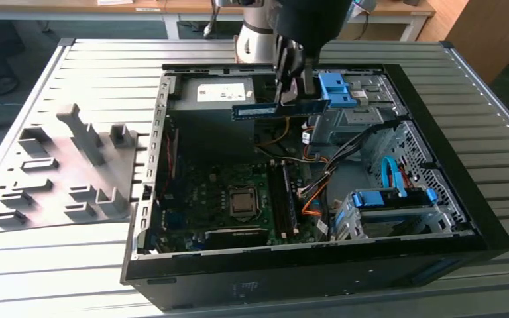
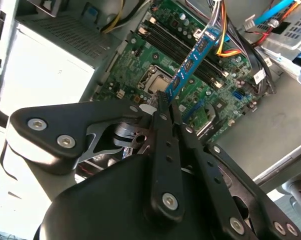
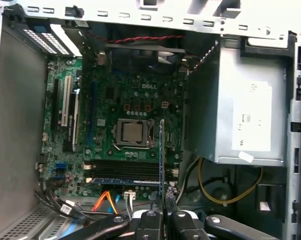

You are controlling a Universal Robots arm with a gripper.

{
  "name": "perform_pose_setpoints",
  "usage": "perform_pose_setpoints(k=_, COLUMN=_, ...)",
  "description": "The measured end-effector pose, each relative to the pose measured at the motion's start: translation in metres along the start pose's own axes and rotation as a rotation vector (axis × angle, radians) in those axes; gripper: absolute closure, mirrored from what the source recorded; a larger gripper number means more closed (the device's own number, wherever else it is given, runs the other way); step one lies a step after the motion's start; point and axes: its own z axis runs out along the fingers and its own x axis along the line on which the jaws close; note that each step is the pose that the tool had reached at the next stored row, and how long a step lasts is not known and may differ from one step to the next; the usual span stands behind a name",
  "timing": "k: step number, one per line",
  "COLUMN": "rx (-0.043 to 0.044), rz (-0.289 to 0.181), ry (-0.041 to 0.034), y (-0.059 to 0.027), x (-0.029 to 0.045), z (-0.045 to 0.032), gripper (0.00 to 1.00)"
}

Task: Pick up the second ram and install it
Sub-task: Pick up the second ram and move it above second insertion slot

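The second ram [image 1: 280,110] is up in the air over the open computer case [image 1: 325,281], level and touching nothing. It's a thin flat blue-green strip with black chips in a row, best seen in the second wrist view [image 2: 193,62]. In the first wrist view it shows edge-on as a slim line [image 3: 162,150].

The gripper [image 1: 291,98] has its black metal fingers closed tight on the stick's two flat faces, with most of the board sticking out past the tips in the second wrist view [image 2: 165,102].

Below it lies the green motherboard [image 3: 140,100], busy with small parts, with the square shiny processor socket [image 3: 132,132] in the middle. The long black memory slots [image 3: 125,170] run just beside that socket, with orange cables [image 3: 108,200] bunched close on their other side, so room there looks tight.

A plain grey metal power supply box [image 3: 240,115] fills one corner, and a blue plastic drive bracket [image 1: 339,89] sits near the stick.

The case's upper side is fully open, with straight metal edges all round. To the exterior view's left, a grey moulded tray [image 1: 60,172] lies on the ribbed metal desk [image 1: 476,86].
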Motion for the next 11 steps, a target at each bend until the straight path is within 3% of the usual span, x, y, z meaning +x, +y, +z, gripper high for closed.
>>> perform_pose_setpoints(k=8, rx=0.0001, rz=0.001, ry=-0.0037, y=0.0020, x=0.0215, z=0.0024, gripper=0.86)
perform_pose_setpoints(k=11, rx=0.0001, rz=0.001, ry=-0.0036, y=0.0023, x=0.0260, z=0.0045, gripper=0.86)
